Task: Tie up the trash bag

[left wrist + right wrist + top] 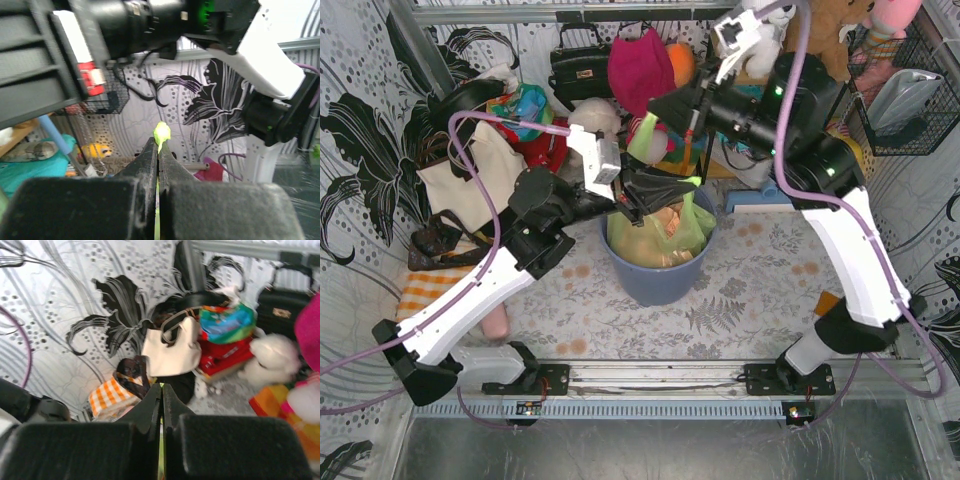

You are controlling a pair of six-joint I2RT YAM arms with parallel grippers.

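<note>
The trash bag (pixel 660 238), thin light-green plastic with brown paper showing through, sits in the round blue bin (pixel 655 275) at the table's middle. My left gripper (pixel 682 188) reaches in from the left over the bin's rim and is shut on a flap of the trash bag. In the left wrist view a green tip (pixel 161 133) pokes out past the shut left gripper (pixel 159 146). My right gripper (pixel 653 104) hangs higher, behind the bin, shut on a stretched green strip (pixel 642 136) of the bag. In the right wrist view a green sliver (pixel 161 455) shows between the closed jaws of the right gripper (pixel 161 388).
A cream tote bag (pixel 470 182) and an orange checked cloth (pixel 425 290) lie at the left. A black handbag (pixel 578 66), a pink plush (pixel 640 62) and other toys crowd the back. A wire basket (pixel 905 100) hangs at the right wall.
</note>
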